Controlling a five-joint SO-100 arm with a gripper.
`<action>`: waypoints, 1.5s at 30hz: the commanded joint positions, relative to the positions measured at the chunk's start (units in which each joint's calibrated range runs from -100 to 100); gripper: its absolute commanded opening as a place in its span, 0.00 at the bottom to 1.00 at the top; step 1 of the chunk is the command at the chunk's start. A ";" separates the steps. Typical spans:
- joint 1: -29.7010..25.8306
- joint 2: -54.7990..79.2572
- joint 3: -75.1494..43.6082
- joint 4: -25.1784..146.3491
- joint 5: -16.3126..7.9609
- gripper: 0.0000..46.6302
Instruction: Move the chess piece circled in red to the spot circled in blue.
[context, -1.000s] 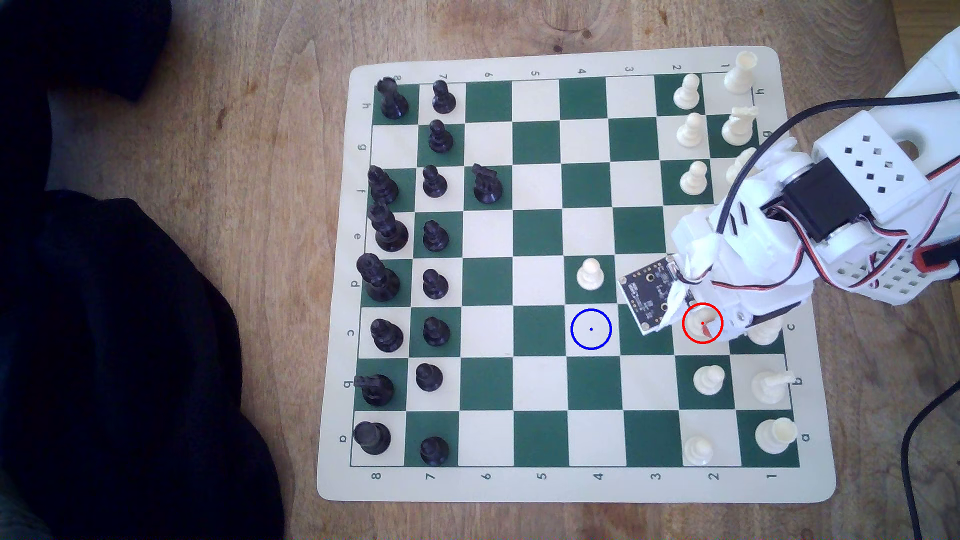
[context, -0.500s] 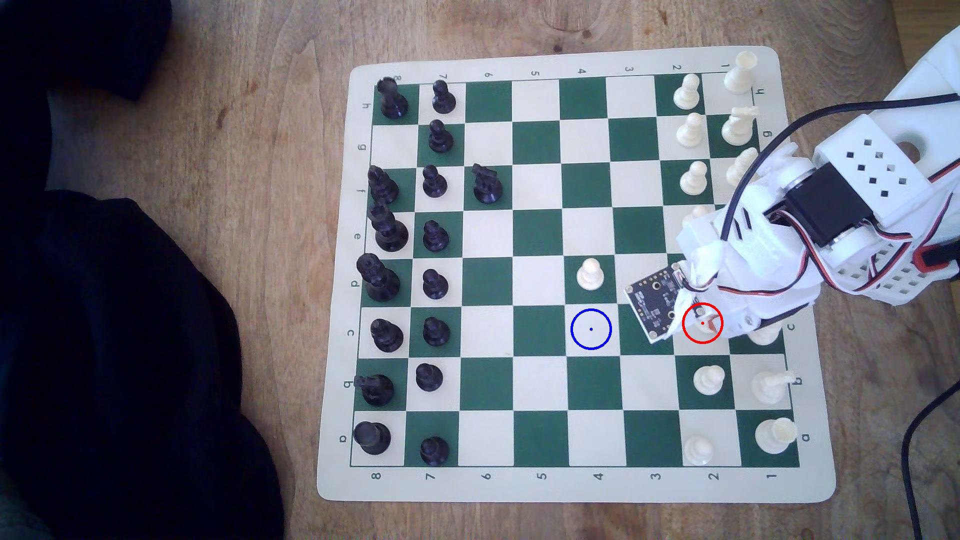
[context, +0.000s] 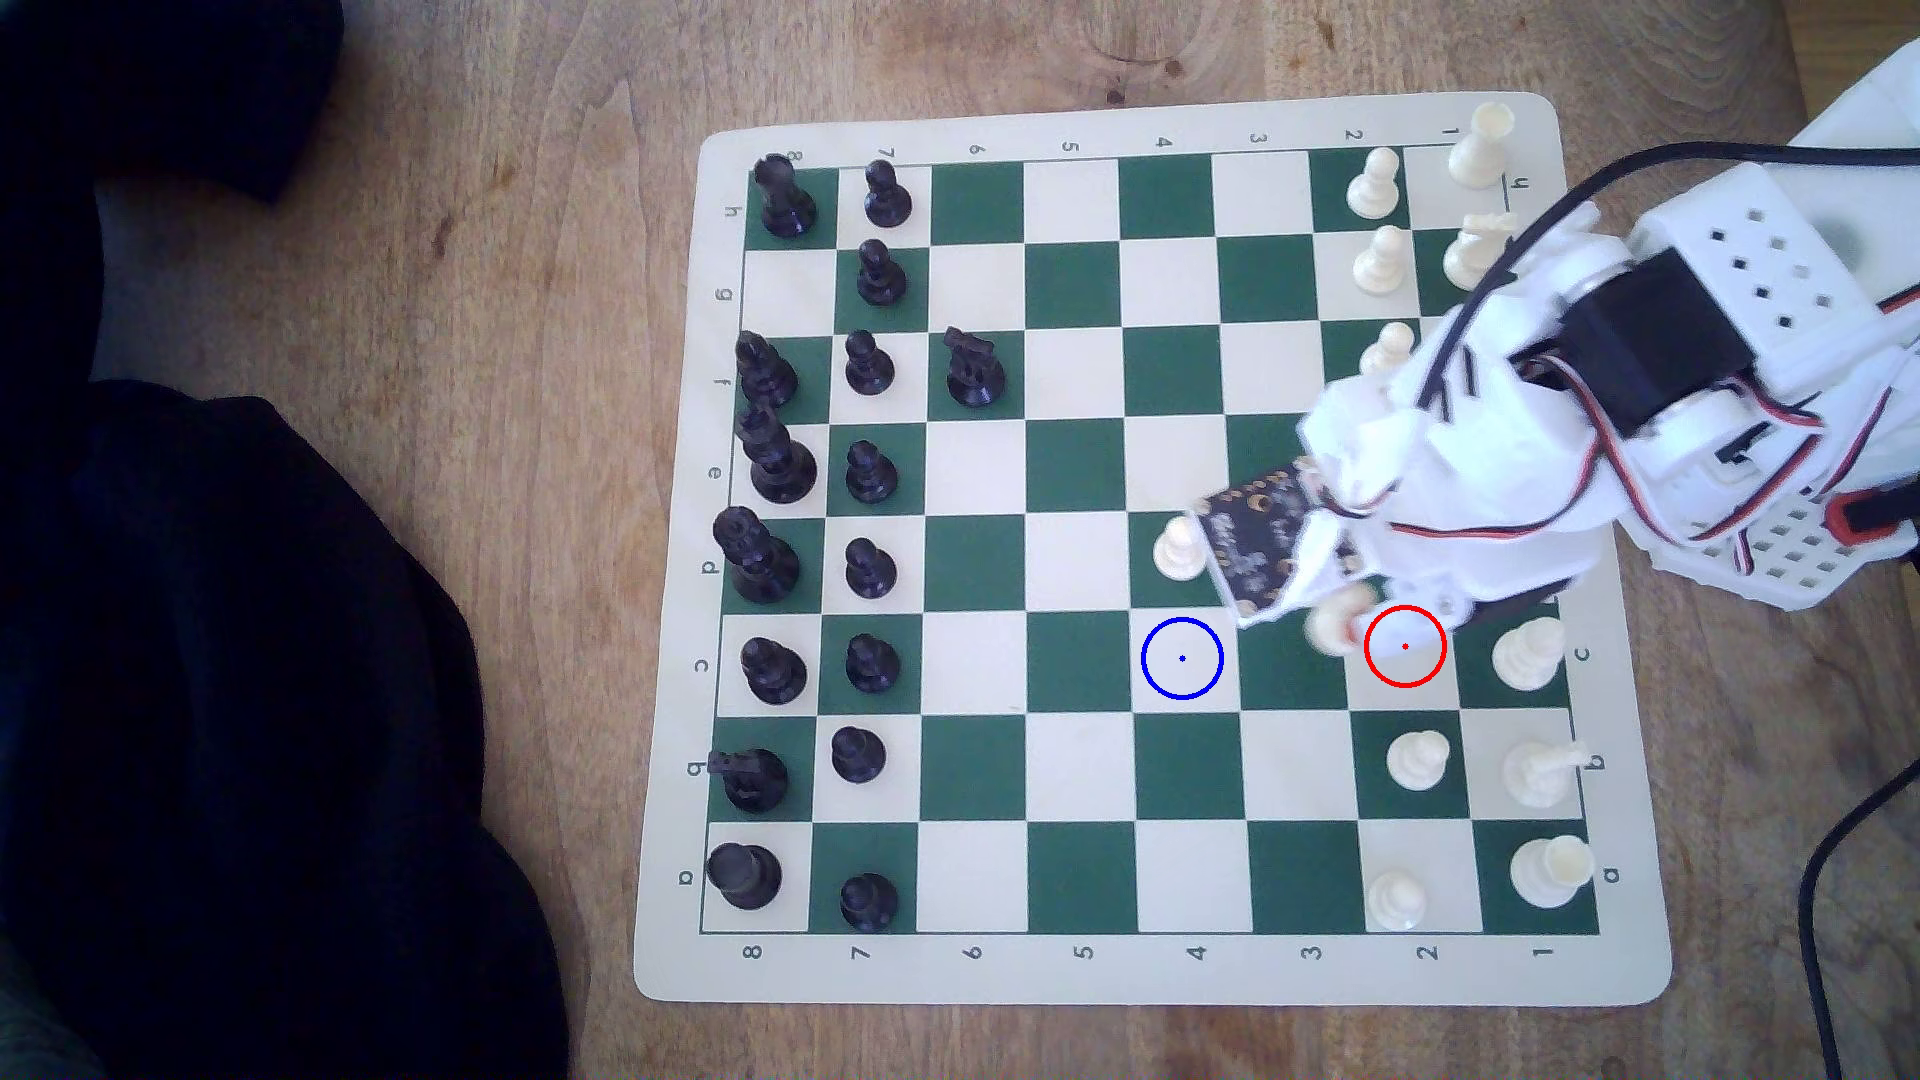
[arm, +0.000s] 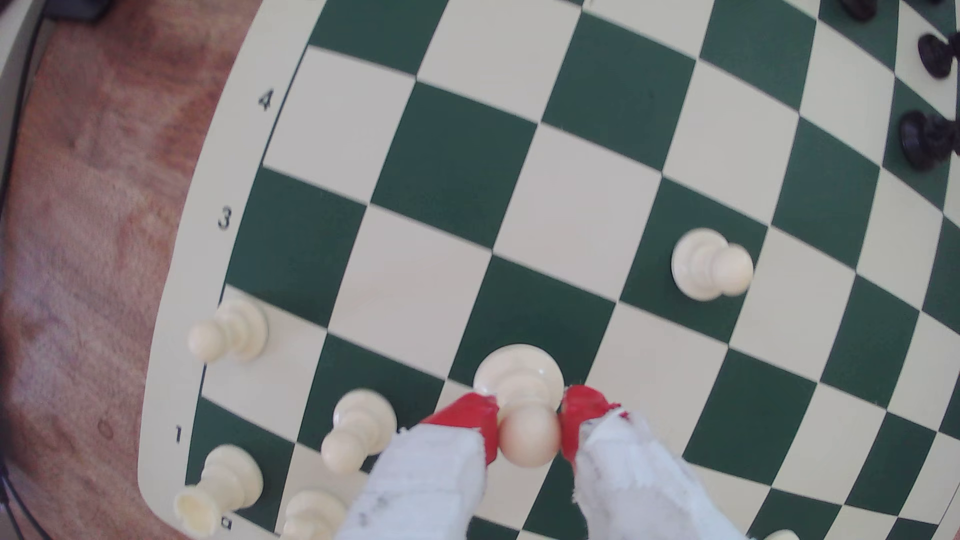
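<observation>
Here the tool (arm: 529, 433) is clamped on the chess piece (arm: 522, 394), between the red ring (context: 1405, 646) and the spot (context: 1181, 657).

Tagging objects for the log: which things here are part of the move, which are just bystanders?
In play:
- white pawn, clamped in the pincer
- blue-ringed square, still bare
- red-ringed square, now vacated

Bystanders:
- lone white pawn next to the blue ring
- other white pieces
- black pieces
- dark cloth
</observation>
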 joint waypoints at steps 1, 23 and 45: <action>2.73 8.58 -6.05 -7.03 0.10 0.01; 4.52 29.72 -16.11 -13.74 0.10 0.01; 3.98 28.45 -16.29 -5.22 -0.59 0.39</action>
